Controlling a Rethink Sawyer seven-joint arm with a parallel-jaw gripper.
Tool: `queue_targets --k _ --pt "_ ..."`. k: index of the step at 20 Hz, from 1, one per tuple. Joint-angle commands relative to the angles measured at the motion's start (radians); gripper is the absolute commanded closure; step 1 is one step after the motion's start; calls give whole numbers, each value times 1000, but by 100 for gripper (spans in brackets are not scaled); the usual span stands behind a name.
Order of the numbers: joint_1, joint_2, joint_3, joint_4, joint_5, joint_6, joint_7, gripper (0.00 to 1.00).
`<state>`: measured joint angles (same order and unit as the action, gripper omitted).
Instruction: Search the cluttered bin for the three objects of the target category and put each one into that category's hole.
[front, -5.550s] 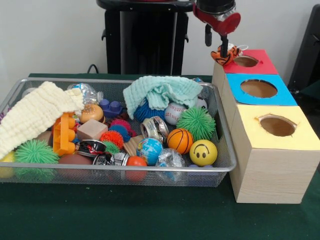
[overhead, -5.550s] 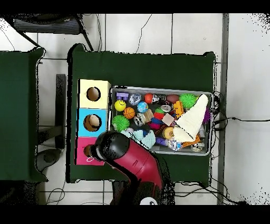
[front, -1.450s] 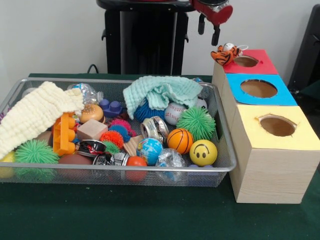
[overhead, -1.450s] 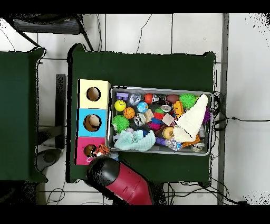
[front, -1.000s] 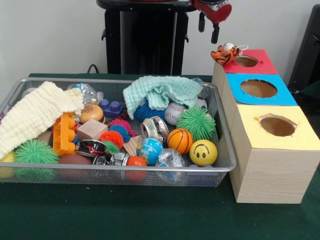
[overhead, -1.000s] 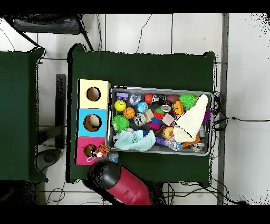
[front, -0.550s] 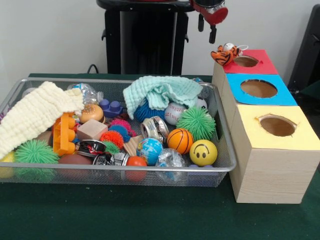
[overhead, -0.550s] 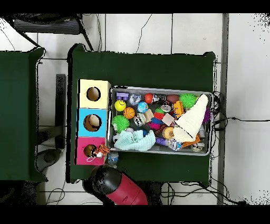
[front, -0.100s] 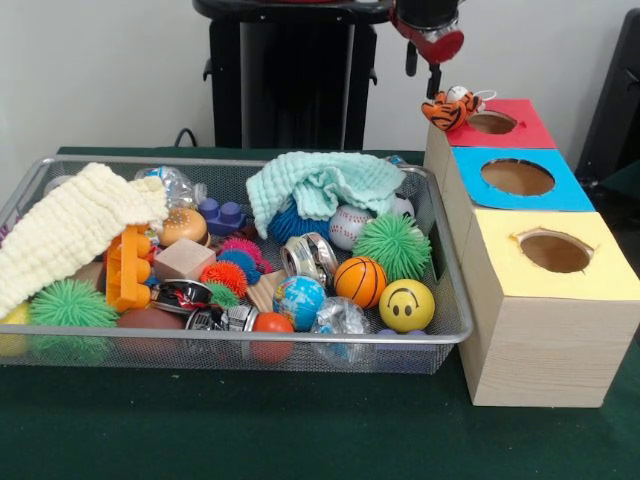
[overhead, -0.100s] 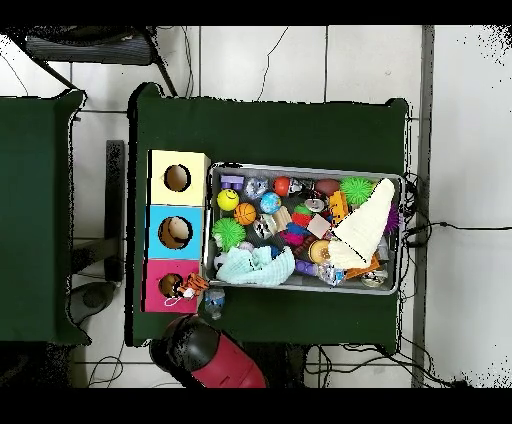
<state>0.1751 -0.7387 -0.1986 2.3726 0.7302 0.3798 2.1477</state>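
Dark green cloth covers the surface (front, -0.100s: 300, 440), and on it a wire mesh bin (front, -0.100s: 250, 335) sits just beside a row of three wooden boxes topped red (front, -0.100s: 515, 135), blue (front, -0.100s: 565, 195) and yellow (front, -0.100s: 600, 285), each with a round hole. Taking the red box as the landmark: a small tiger plush toy (front, -0.100s: 448, 108) lies on its top at the corner toward the bin, right beside the hole's rim and not inside it; the overhead view shows it (overhead, -0.100s: 190, 288) at the same edge of the red top. Off the end of the red box hangs the gripper (front, -0.100s: 424, 60), empty and clear of the toy, its two dark jaws spread apart and pointing down. From above, only the red and black arm (overhead, -0.100s: 205, 355) shows, off the near end of the red box.

The bin lies along the side of the boxes that faces away from the blue and yellow holes' far edges, and it is crowded. Nearest the red box, a pale green cloth (front, -0.100s: 320, 185) is bunched over a blue spiky ball, with a baseball (front, -0.100s: 348, 225) and a green spiky ball (front, -0.100s: 392, 245) just beside it. Farther from the red box, toward the yellow one, sit a small basketball (front, -0.100s: 360, 282), a yellow smiley ball (front, -0.100s: 407, 305) and a globe ball (front, -0.100s: 299, 300). At the bin's end well apart from the boxes, a cream knitted cloth (front, -0.100s: 70, 235) drapes over the rim, near an orange plastic block (front, -0.100s: 125, 268) and another green spiky ball (front, -0.100s: 72, 305).
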Motion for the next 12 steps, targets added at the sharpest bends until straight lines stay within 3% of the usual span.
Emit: queue_targets --k 1,9,12 --pt "-39 58 168 11 98 -113 224 0" --pt "16 48 123 -45 73 -38 280 0" --pt "73 22 76 -70 46 30 333 0"
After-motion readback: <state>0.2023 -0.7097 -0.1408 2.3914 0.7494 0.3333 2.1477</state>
